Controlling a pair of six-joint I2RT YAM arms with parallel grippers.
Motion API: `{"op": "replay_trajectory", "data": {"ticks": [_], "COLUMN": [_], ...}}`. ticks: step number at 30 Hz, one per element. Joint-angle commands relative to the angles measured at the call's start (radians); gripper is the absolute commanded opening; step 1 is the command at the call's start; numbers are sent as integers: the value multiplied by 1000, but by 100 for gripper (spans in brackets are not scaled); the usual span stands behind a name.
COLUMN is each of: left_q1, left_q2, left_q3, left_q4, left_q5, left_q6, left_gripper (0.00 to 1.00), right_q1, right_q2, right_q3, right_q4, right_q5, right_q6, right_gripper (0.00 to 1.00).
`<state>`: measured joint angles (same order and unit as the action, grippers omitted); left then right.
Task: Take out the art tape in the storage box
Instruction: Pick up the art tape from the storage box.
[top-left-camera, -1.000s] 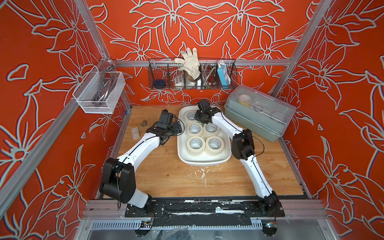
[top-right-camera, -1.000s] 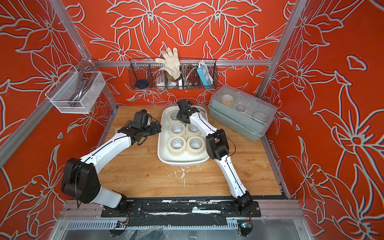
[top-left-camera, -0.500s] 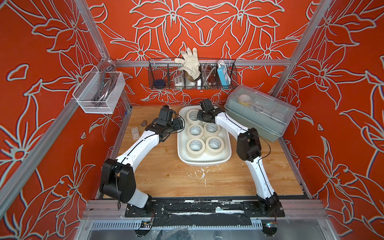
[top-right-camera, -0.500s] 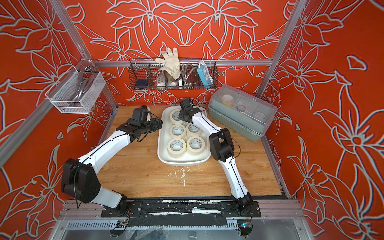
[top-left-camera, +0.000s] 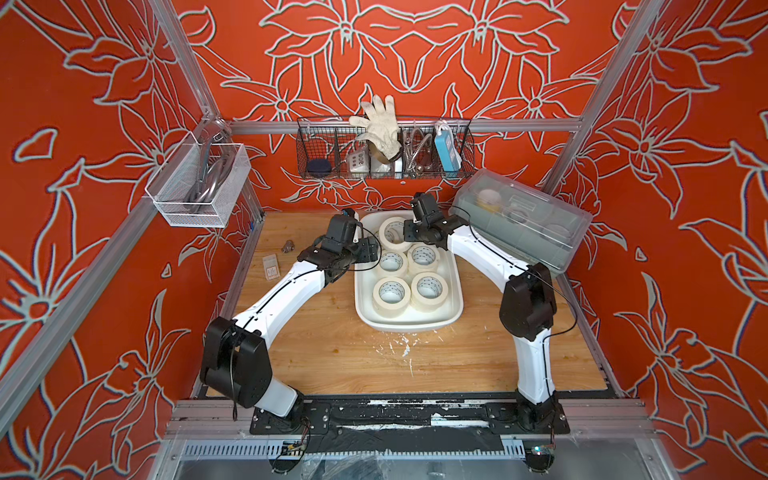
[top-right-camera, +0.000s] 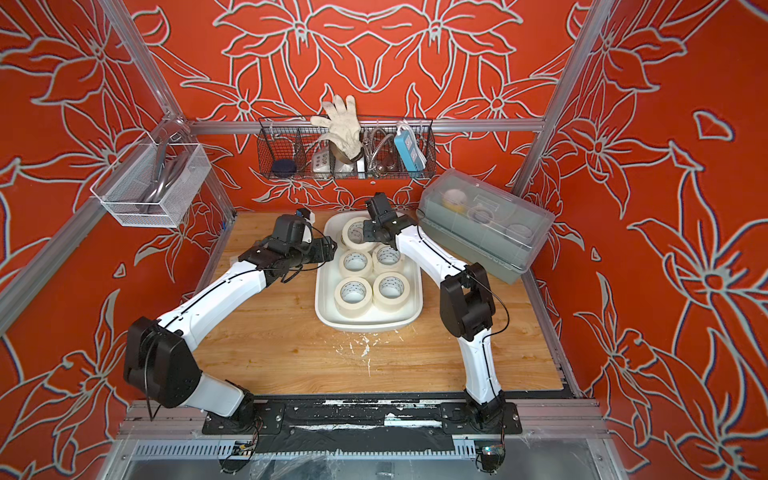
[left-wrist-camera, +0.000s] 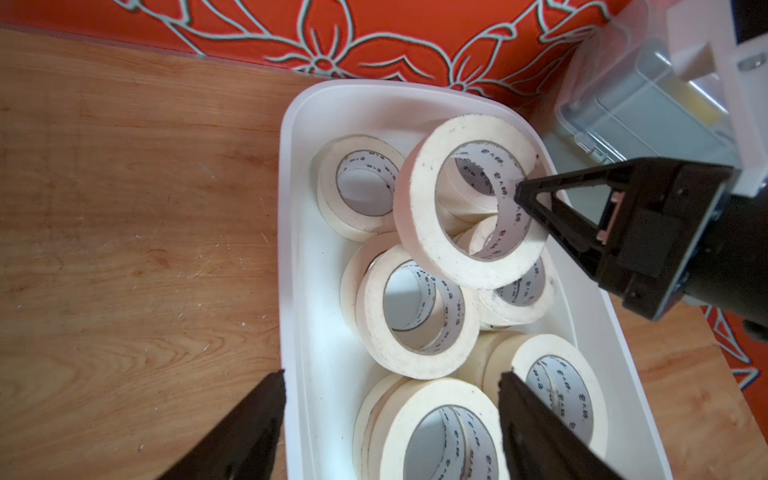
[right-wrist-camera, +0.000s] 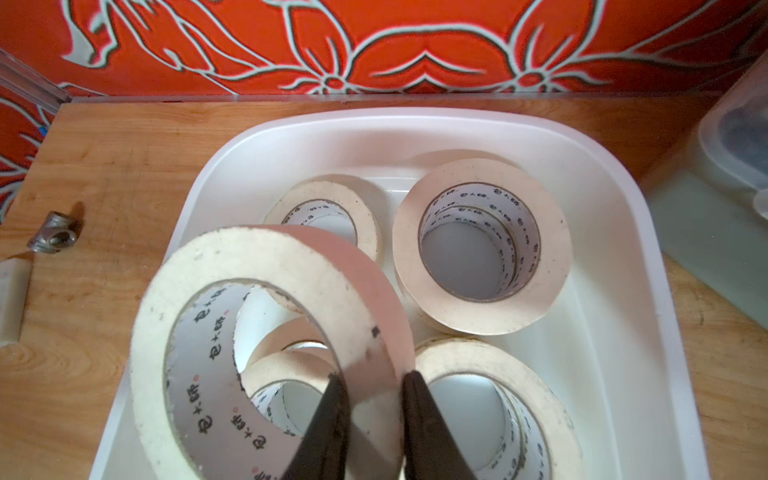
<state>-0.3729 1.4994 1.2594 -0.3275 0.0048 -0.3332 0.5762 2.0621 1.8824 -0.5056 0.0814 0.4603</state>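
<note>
Art tape (top-left-camera: 391, 293) rolls lie in the white storage box (top-left-camera: 409, 324) at the middle of the bench's (top-left-camera: 332, 353) far edge. Wrist views alone show the right gripper (right-wrist-camera: 372, 378) pinching one lifted, tilted roll (left-wrist-camera: 415, 216) by its wall. The left gripper (left-wrist-camera: 390, 376) gapes wide above the box's left rim. Small dark core print is unreadable.

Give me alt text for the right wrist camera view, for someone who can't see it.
The right end effector is shut on the wall of one art tape roll, held tilted over the white storage box. Several other rolls lie flat inside the box, which sits on a wooden table before an orange floral wall.
</note>
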Motion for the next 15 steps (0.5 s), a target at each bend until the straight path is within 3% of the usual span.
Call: {"op": "replay_trajectory", "data": {"ticks": [1, 15], "left_q1": [-25, -112], "left_q2": [2, 189], "left_q3": [42, 170], "left_q4": [-14, -59], "left_q5": [17, 46], "left_q6": [51, 85], "left_gripper": [79, 75], "right_q1": [5, 9], "right_q2": [-84, -290], "right_q3": [-44, -330], "right_q4": [-14, 26], "right_q5": [1, -84], "right_q6": [-74, -35], "right_gripper": [5, 4]}}
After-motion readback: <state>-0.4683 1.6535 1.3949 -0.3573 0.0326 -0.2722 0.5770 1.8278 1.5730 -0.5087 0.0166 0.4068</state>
